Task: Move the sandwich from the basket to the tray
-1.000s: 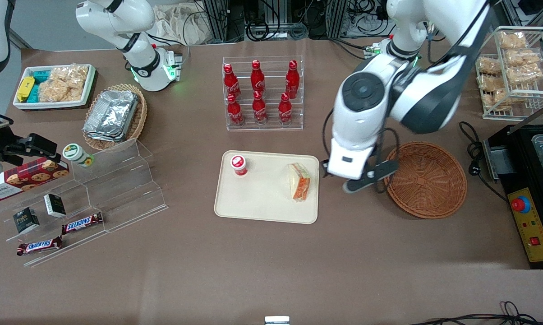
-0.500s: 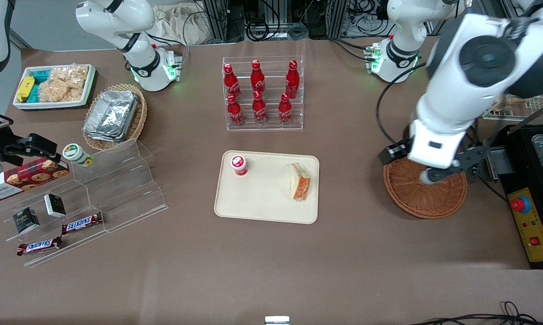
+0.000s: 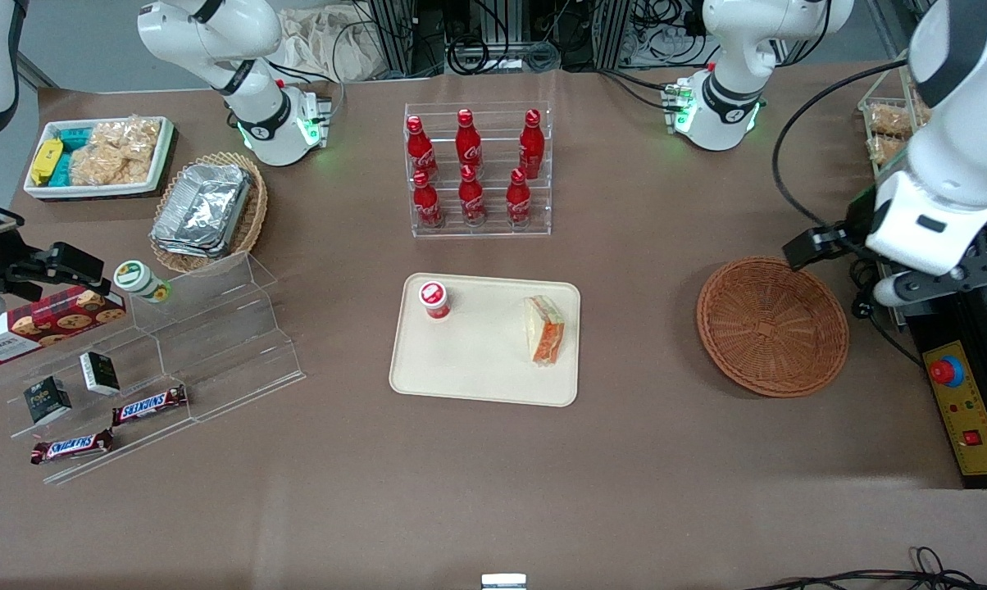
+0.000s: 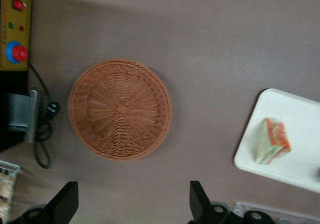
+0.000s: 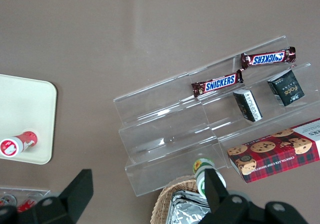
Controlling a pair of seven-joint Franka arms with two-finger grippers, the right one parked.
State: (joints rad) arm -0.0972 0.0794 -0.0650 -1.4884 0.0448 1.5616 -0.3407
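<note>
The sandwich [image 3: 545, 330] lies on the cream tray [image 3: 477, 360], at the tray's end nearest the basket; its orange and green filling shows. The round reddish-brown basket [image 3: 772, 326] holds nothing. My left gripper [image 3: 932, 281] hangs high over bare table, past the basket toward the working arm's end of the table. In the left wrist view the gripper [image 4: 131, 204] is open with only bare table between its fingers. That view also takes in the basket [image 4: 120, 109], the sandwich [image 4: 272, 140] and the tray [image 4: 300, 164].
A small red-capped bottle [image 3: 434, 299] stands on the tray. A clear rack of red cola bottles [image 3: 477, 172] is farther from the camera than the tray. The black machine with a red button [image 3: 944, 370] and a cable [image 3: 858, 262] lie beside the basket.
My gripper has travelled from beside the tray, over the basket, to above the bare table behind it. The sandwich has stayed on the tray.
</note>
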